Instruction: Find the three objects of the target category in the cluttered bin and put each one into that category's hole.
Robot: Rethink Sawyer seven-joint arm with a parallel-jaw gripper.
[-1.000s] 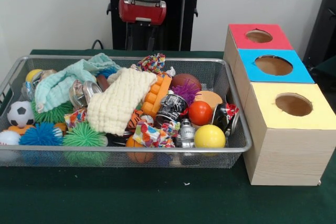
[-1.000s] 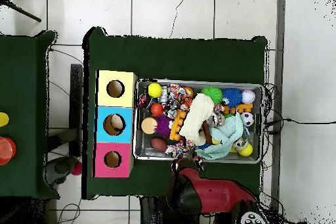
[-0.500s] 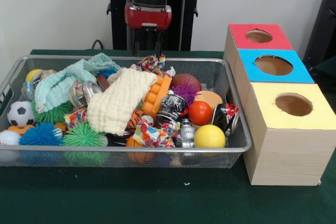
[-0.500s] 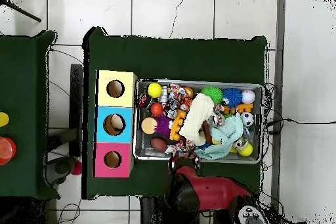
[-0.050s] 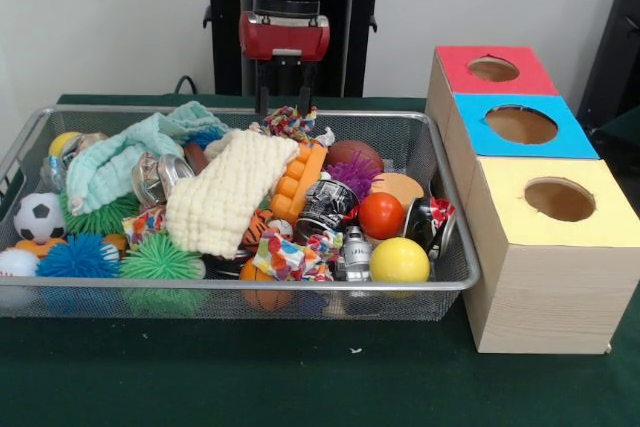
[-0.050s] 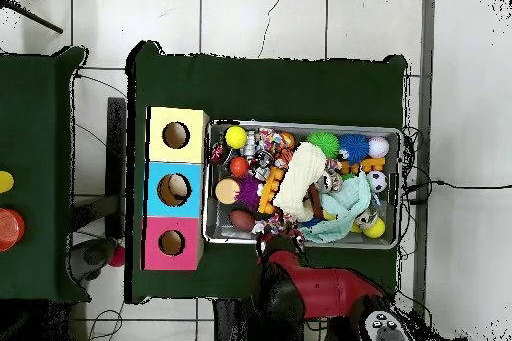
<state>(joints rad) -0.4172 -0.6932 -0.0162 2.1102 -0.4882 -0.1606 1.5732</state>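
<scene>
the tool (image 5: pixel 285 105) hangs at the far rim of the wire bin (image 5: pixel 455 277), its two dark fingers (image 5: pixel 263 100) spread apart and empty, one on each side of a multicoloured knotted rope toy (image 5: pixel 290 121) that sits just below them. from overhead the tool itself is hidden under the red arm (image 6: pixel 320 292), which reaches the bin's edge near that toy.

the bin rests on the green tabletop (image 5: pixel 300 377) and is full. a cream knitted cloth (image 5: pixel 228 190) lies across the middle, with a mint green cloth (image 5: pixel 125 159) behind it. an orange studded toy (image 5: pixel 297 182) lies against the cream cloth's side. next to that are a dark printed can (image 5: pixel 325 207), a purple spiky ball (image 5: pixel 352 176), a brown ball (image 5: pixel 353 154), a red-orange ball (image 5: pixel 381 215) and a yellow ball (image 5: pixel 399 260). at the other end sit a small football (image 5: pixel 38 217), a blue spiky ball (image 5: pixel 78 257), a green spiky ball (image 5: pixel 158 259) and a white ball (image 5: pixel 17 263). a second patterned fabric toy (image 5: pixel 283 255) lies near the front wall.

just beside the bin stands a wooden box (image 5: pixel 540 297) with three round holes in a row: a red-topped hole (image 5: pixel 493 69), a blue-topped hole (image 5: pixel 521 124) and a yellow-topped hole (image 5: pixel 559 199). which category is the target cannot be told.
</scene>
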